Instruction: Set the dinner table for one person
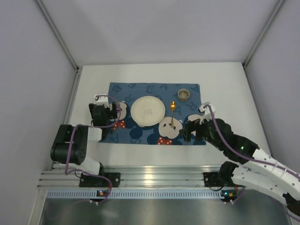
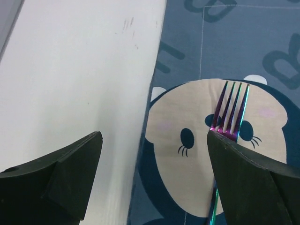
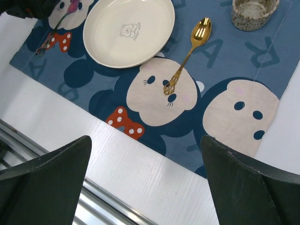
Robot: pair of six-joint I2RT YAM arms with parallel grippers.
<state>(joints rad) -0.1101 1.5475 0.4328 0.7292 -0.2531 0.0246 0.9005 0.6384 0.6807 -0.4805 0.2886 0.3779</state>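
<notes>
The white dinner table (image 1: 225,93) carries a dark blue cartoon-mouse placemat (image 1: 123,91). On the mat lie a cream plate (image 1: 147,111), a gold spoon (image 1: 172,115) to its right and a small speckled cup (image 1: 183,94) at the far right. My left gripper (image 2: 153,137) is open low over the mat's left edge (image 1: 114,112). An iridescent purple-green fork (image 2: 230,110) lies flat on the mat, its handle running under my right-hand finger (image 2: 248,178). My right gripper (image 3: 145,140) is open and empty above the mat's near right edge (image 1: 188,131).
The right wrist view shows the plate (image 3: 129,30), spoon (image 3: 190,51), cup (image 3: 253,11) and fork (image 3: 54,33) under the left arm. An aluminium rail (image 1: 154,180) runs along the table's near edge. Grey walls enclose the table.
</notes>
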